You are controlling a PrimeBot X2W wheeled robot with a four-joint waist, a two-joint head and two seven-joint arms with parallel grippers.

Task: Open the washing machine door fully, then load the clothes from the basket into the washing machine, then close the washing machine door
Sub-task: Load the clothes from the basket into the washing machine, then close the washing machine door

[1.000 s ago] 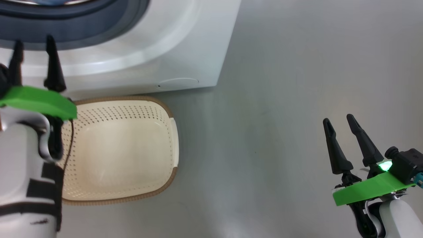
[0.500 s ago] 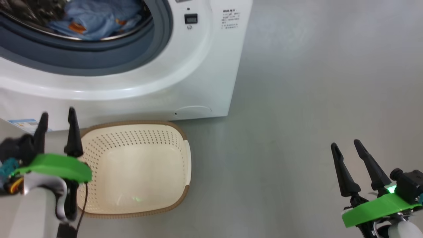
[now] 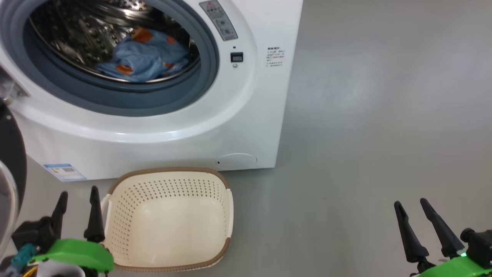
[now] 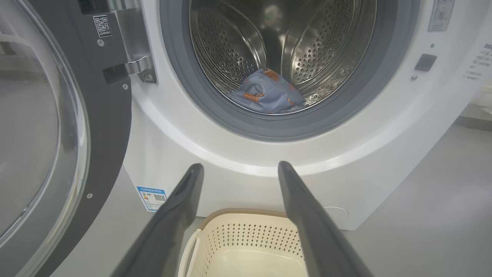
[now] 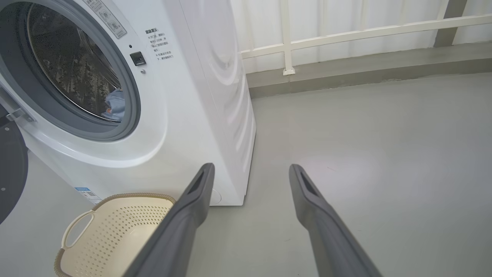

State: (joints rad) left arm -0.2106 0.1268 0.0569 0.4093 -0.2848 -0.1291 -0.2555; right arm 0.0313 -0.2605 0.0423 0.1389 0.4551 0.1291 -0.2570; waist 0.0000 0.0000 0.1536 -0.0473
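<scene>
Perforated plastic basket, shiny steel drum

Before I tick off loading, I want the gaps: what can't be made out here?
- Washing machine door: left wrist view, cut by the left edge.
- Clothes: right wrist view, mostly behind the gasket.
- Basket: left wrist view, cut by the bottom edge.
- Printed label: head view, too small to read.

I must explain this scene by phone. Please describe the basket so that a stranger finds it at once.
Find the big white washing machine with the round opening. On the grey floor before it stands the basket. Unlike the smooth machine, it is cream, perforated, with a brown woven-look rim.
</scene>
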